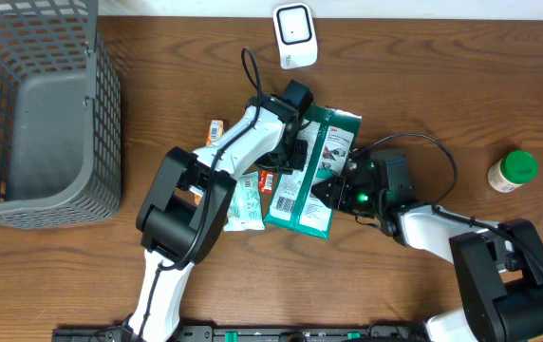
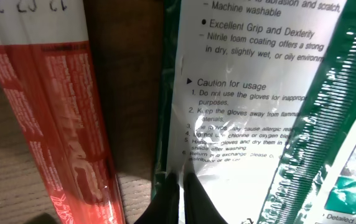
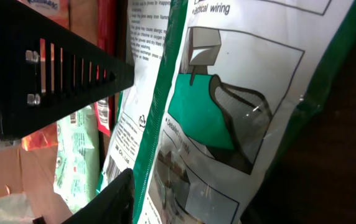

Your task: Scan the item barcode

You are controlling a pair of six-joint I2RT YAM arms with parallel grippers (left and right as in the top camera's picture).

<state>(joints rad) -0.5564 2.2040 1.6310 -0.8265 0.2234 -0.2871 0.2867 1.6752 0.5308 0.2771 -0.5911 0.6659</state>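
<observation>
1. Left hand [image 2: 173, 198]: the dark, tapered fingers are closed together at the rim of the glove package [image 2: 252, 93]; whether the film is pinched between them cannot be told.
2. Right hand [image 3: 84, 134]: the fingers stand apart, and the package edge lies in the gap between them.
3. Glove package [image 1: 300, 214]: a flat, glossy film pouch, green with white printed panels; it lies at mid-worktop, between both hands, and bears a white rectangular label [image 1: 289, 195] near its lower left.
4. Just beside the package: a shiny red-and-white packet [image 2: 60, 112] with a rounded, tube-like body; a pale green crinkled sachet [image 1: 246, 201] lies next to it.
5. Worktop [image 1: 423, 76]: dark brown wood with visible grain.
6. Scanner [image 1: 293, 36]: a white, rounded-rectangle housing at the far edge, well apart from the package.
7. Basket [image 1: 105, 123]: grey plastic mesh at the left; a small jar [image 1: 512, 171] with a green round cap stands at the right.
</observation>
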